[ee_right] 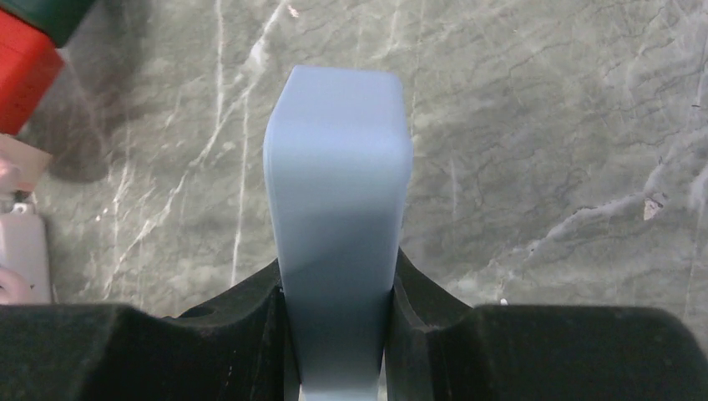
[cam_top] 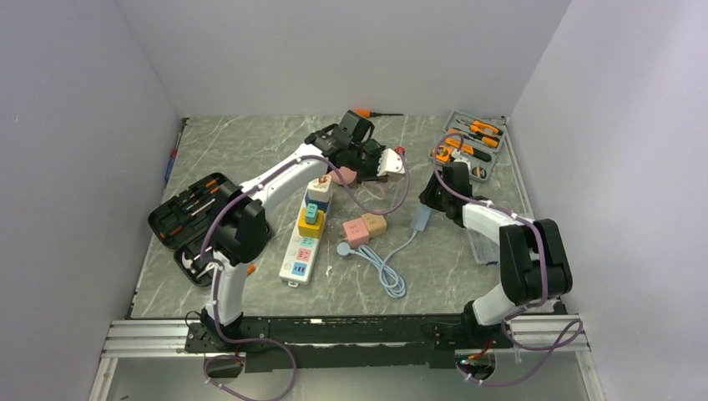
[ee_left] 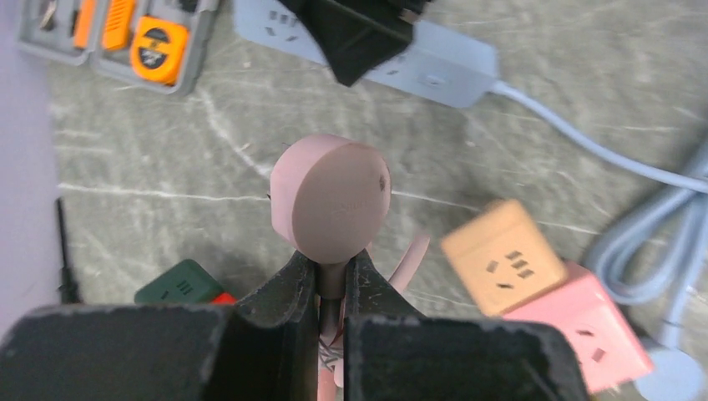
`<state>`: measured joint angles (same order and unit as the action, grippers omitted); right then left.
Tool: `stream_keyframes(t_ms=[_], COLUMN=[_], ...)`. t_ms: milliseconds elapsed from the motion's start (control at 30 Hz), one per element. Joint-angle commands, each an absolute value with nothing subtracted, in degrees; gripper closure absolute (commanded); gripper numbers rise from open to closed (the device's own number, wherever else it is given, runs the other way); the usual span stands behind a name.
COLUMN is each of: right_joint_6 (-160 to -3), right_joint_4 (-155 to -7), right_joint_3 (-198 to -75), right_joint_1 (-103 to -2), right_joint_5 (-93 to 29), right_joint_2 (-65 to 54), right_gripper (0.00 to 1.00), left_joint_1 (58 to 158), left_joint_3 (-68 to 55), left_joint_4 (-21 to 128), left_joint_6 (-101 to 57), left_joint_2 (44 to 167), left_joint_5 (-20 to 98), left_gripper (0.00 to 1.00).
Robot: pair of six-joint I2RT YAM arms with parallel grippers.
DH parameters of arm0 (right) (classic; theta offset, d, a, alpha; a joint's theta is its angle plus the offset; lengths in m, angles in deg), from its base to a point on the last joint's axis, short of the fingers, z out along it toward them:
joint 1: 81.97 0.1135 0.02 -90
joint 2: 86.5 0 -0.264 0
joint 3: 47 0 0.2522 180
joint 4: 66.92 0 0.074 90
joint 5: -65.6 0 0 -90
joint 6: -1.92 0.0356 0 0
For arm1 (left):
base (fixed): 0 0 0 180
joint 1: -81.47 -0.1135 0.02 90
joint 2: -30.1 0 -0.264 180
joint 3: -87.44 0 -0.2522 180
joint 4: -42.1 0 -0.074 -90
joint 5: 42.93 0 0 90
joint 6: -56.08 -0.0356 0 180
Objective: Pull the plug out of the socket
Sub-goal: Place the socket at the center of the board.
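**Grip state.** The left fingers (ee_left: 288, 292) are pressed onto the narrow neck of the pink plug (ee_left: 330, 200), with almost no gap between them. The right fingers (ee_right: 250, 309) pinch the blue strip (ee_right: 338, 167) across its width. One end of the strip projects past the fingertips, over the worktop (ee_right: 543, 125).

**Governing relation.** The plug's long axis runs in line with the left fingers. Its round head sits directly beyond the fingertips, and its cord trails back between them. Seen from the left wrist, the blue strip lies further out along roughly the same line, beyond the plug head. Bare worktop shows between the two, so they are apart and not touching.

**Plug position.** The plug is held above the worktop at the far centre. No socket face is visible against it, so it appears to be already out of the socket.

**Next move.** The left arm alone carries the plug. Any further separation would mean drawing the plug back along the finger axis, away from the strip, while the right arm holds the strip in place.
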<state>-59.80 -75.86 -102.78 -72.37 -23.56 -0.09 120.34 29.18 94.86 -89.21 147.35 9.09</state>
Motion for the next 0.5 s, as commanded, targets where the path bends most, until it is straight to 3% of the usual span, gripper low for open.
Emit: stream_keyframes(t_ms=[0, 133, 200, 300, 467], right_joint_6=[-59.6, -57.7, -57.1, -56.3, -55.2], right_joint_4=[-80.2, -86.9, -88.4, -89.5, -93.7], right_joint_3=[-107.5, -113.2, -113.9, -112.0, -108.1], right_joint_1=[-72.6, -72.6, -72.2, -69.0, -56.7], right_joint_5=[-15.4, -9.4, -8.1, -6.3, -1.8], right_joint_2=[4.5, 7.6, 6.7, 1.3, -10.6], right_gripper=[0.72, 0.26, 0.17, 0.12, 0.15], left_joint_1=[121.0, 121.2, 121.2, 121.3, 121.3], left_joint_3=[29.0, 32.1, 34.4, 34.7, 32.6], left_joint_4=[82.9, 80.8, 81.6, 82.0, 81.1], left_joint_6=[-82.9, -79.5, -77.2, -76.3, -74.5], left_joint_2=[150.2, 153.8, 155.7, 156.7, 156.4], left_joint_5=[20.6, 25.9, 28.0, 29.8, 32.4], left_gripper=[1.0, 1.0, 1.0, 1.0, 0.95])
